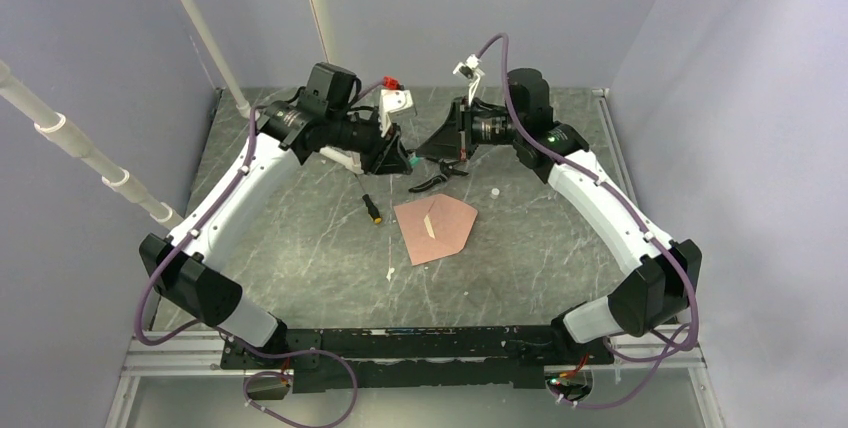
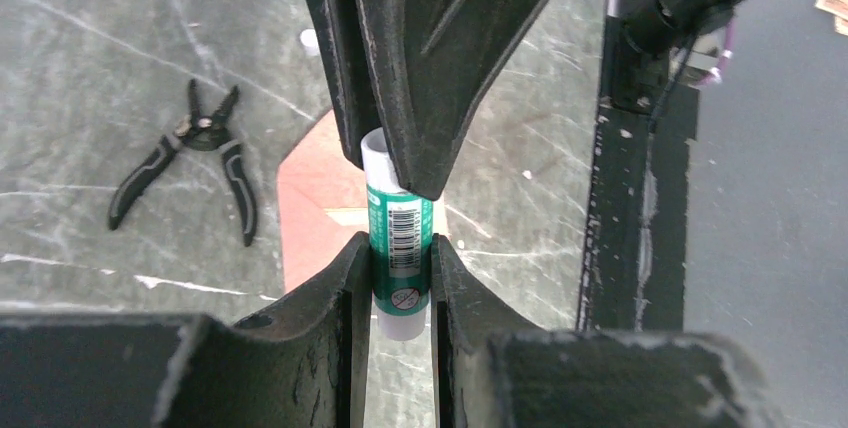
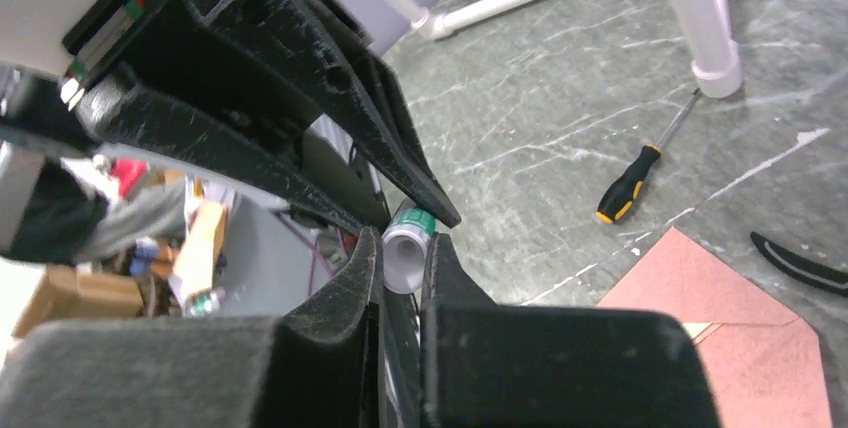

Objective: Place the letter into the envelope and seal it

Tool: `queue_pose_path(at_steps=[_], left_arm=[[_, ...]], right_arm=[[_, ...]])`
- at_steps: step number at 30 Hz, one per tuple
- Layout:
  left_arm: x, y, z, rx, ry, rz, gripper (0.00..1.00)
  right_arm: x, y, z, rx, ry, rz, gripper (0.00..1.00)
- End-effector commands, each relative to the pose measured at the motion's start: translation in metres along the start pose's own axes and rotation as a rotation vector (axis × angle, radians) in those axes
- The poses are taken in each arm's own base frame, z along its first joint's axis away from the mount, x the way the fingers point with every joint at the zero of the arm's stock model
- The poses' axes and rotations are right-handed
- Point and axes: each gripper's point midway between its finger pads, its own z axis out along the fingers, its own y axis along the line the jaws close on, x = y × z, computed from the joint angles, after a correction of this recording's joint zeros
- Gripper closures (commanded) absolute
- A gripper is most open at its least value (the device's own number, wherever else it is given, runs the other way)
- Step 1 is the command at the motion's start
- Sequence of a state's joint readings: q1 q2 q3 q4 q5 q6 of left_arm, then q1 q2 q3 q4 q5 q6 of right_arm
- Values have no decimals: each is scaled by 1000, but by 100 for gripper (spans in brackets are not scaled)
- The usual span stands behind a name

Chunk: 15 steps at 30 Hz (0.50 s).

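The pinkish-brown envelope [image 1: 435, 230] lies flat mid-table, its pointed flap open to the right and a pale strip [image 1: 431, 220] on it. It also shows in the left wrist view [image 2: 318, 198] and the right wrist view [image 3: 745, 323]. The letter does not show as a separate sheet. Both grippers meet in the air behind the envelope. My left gripper [image 1: 393, 158] [image 2: 400, 248] is shut on the green body of a glue stick [image 2: 400, 238]. My right gripper [image 1: 430, 151] [image 3: 403, 248] is shut on the glue stick's white end [image 3: 404, 256].
Black pliers [image 1: 436, 178] [image 2: 195, 163] lie behind the envelope. A black-and-yellow screwdriver [image 1: 371, 208] [image 3: 628, 186] lies to its left. A small white round piece [image 1: 494, 191] and a white scrap [image 1: 390, 272] lie on the table. White pipes [image 1: 205, 33] stand at the back left.
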<state>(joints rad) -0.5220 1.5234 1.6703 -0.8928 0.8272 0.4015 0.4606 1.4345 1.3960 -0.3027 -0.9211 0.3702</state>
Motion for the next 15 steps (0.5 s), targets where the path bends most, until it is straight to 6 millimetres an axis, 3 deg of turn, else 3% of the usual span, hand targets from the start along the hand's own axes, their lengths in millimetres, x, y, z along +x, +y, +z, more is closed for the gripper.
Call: queue_pose_path(at_steps=[1,6,9,12,15], left_arm=[[-14,29,-6,-175,-33,63,98],[-14,76,-23,-477,-67,97,97],[-17,82,-27,-513,-89,109,98],[-14,64,-17,-383,-74,92,98],[-13,39,-8,-223,-55,66,98]], right_arm=[[-51,-2,7,121,-213,109,100],[-62,-26,8,330,-376,469,100],[-71,-20,8,333,-421,454,99],[-76,-5,12,292,-341,266,60],[-63,6,10,232,-261,102,39]])
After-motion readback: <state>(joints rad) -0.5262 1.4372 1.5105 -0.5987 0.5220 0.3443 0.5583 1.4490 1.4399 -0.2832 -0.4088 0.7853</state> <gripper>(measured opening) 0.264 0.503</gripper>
